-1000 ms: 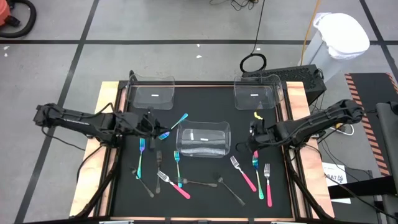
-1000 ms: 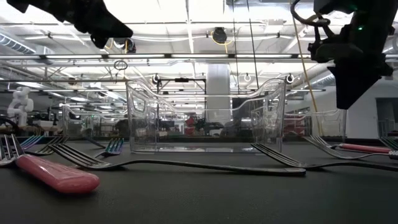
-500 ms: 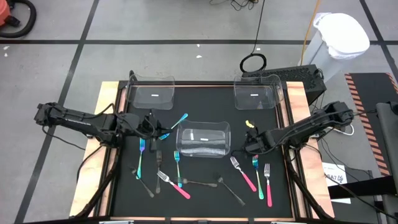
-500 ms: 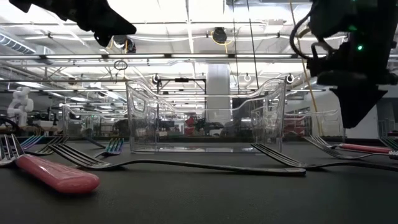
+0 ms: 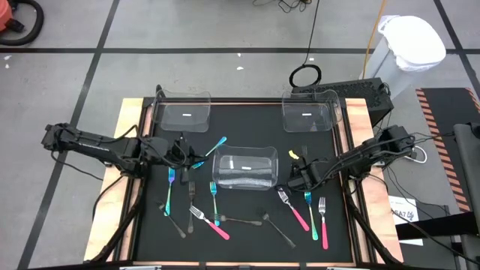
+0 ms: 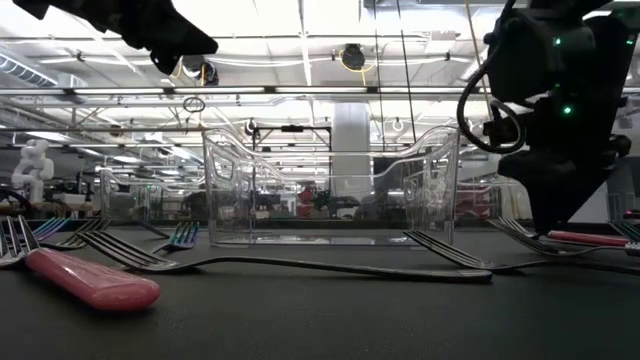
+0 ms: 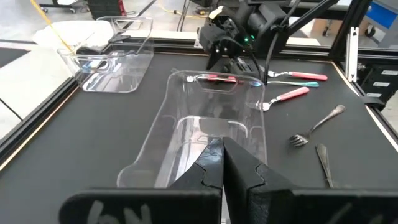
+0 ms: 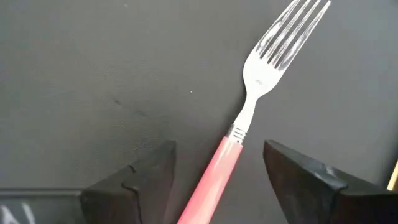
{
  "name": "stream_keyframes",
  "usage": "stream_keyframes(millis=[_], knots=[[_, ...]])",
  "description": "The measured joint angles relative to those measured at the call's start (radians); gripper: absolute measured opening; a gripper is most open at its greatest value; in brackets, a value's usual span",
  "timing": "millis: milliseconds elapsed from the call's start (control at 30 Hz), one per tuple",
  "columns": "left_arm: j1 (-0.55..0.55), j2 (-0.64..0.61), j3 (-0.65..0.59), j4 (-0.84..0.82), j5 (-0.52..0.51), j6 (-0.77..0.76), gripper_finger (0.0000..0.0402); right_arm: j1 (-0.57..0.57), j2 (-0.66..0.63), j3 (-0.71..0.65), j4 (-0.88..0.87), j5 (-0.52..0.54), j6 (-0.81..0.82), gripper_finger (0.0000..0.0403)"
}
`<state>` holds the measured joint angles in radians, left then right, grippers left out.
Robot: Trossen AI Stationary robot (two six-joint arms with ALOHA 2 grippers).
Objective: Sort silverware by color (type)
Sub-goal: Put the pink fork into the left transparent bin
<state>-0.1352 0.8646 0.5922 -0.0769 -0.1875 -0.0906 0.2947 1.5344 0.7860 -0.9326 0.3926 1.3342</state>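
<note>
- I have the right gripper (image 8: 217,180) spread wide, straddling a pink-handled fork (image 8: 249,118) flat on the mat, just right of the middle clear bin (image 5: 245,169); nothing grasped
- My left gripper (image 7: 222,163) is clenched, empty, near the mat's left edge; bare mat lies around the fork's tines

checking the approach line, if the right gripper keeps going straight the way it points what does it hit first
Most likely the pink-handled fork: it lies flat on the black mat between the open fingers of the right gripper, straight ahead. Depth is unclear, but nothing shows in between.
</note>
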Motion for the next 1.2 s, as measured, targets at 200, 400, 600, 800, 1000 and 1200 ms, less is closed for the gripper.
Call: stream_keyframes(millis=[200, 400, 600, 800, 1000, 1200], knots=[[0.0, 0.0, 0.0, 0.0, 0.0, 0.0, 0.0, 0.0, 0.002, -0.054, 0.057, 0.011, 0.041, 0.0234], [-0.004, 0.0, 0.0, 0.0, 0.0, 0.001, 0.0, 0.003, -0.001, -0.156, 0.168, -0.005, 0.069, 0.0197], [-0.004, 0.0, 0.0, 0.0, 0.0, 0.001, 0.0, 0.003, -0.001, -0.178, 0.202, -0.008, 0.076, 0.0134], [-0.004, 0.0, 0.0, 0.001, 0.0, -0.001, 0.0, 0.014, 0.001, -0.18, 0.222, 0.011, 0.099, 0.0046], [-0.004, 0.0, 0.0, 0.0, 0.0, -0.001, 0.0, 0.053, 0.006, -0.185, 0.221, 0.088, 0.165, 0.0042], [-0.004, 0.0, 0.0, 0.0, 0.0, -0.001, 0.0, 0.078, 0.006, -0.186, 0.219, 0.111, 0.179, 0.0042]])
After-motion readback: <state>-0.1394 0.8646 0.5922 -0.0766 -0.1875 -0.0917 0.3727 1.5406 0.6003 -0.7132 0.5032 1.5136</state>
